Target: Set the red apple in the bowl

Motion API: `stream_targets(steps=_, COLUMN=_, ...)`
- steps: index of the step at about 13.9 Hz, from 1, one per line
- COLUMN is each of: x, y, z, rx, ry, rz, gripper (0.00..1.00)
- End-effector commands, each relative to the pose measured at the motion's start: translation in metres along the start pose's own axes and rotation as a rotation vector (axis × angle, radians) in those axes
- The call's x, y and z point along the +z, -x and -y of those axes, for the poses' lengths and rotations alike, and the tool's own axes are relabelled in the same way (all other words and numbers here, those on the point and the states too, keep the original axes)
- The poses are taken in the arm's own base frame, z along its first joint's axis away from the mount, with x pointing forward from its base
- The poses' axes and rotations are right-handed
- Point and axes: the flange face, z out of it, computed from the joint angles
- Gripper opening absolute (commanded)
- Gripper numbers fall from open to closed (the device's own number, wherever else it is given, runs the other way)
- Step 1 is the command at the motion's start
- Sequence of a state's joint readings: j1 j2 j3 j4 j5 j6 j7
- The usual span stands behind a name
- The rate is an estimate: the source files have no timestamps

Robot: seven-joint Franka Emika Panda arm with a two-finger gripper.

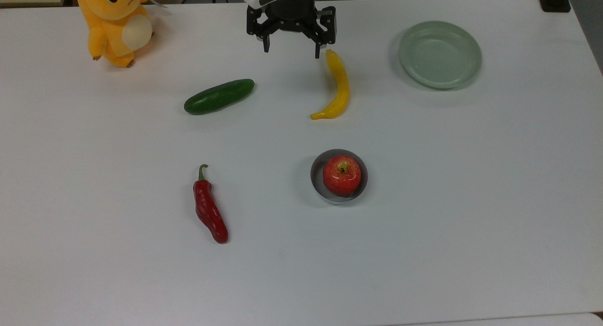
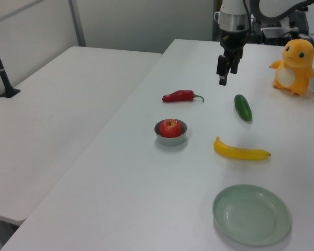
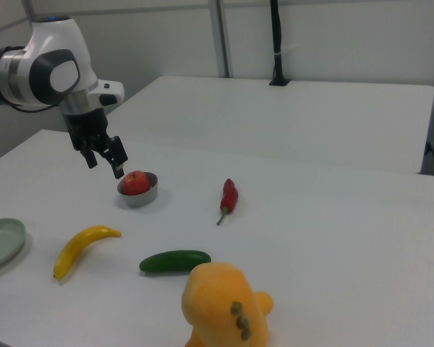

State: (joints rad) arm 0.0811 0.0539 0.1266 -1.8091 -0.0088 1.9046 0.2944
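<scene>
A red chili pepper (image 1: pixel 209 208) is lying nearest the top view's lower edge on the white worktop (image 1: pixel 471 213), its green stem pointing away from that edge. Just beyond it, toward the top view's right, the red apple (image 1: pixel 341 175) is sitting inside the bowl (image 1: pixel 316 173) — stem dimple facing up, grey rim showing around it. Farther back, a green cucumber (image 1: pixel 219 96) and a yellow banana (image 1: pixel 335 86) are resting well apart from each other, with the pale green plate (image 1: pixel 440 54) lying off toward the top view's right. At the far edge, the claw (image 1: pixel 291 52) is hanging above the worktop with its fingers spread and nothing between them — one fingertip (image 1: pixel 317 53) appearing just beside the banana's far end in the top view. An orange plush toy (image 1: pixel 115 22) is standing in the far corner at the top view's left.
</scene>
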Motion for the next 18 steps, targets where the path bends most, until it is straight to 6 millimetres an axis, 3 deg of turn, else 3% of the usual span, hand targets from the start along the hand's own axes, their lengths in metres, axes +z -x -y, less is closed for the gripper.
stream_targets(steps=1, x=-0.008, y=0.005, z=0.001, rx=-0.021, ry=-0.022, rz=0.003, gripper=1.00)
stream_targets(steps=5, x=-0.010, y=0.007, z=0.003, rx=-0.022, ry=-0.022, rz=-0.001, gripper=1.00)
stream_targets(steps=8, x=-0.010, y=0.003, z=-0.009, rx=-0.001, ry=-0.021, rz=-0.002, gripper=1.00)
stream_targets(steps=10, x=-0.014, y=-0.003, z=-0.037, rx=0.046, ry=-0.018, rz=-0.011, gripper=1.00)
stream_targets(steps=13, x=-0.012, y=-0.007, z=-0.053, rx=0.043, ry=-0.016, rz=-0.012, gripper=1.00)
stream_targets(steps=18, x=-0.008, y=-0.008, z=-0.052, rx=0.043, ry=-0.018, rz=-0.018, gripper=1.00)
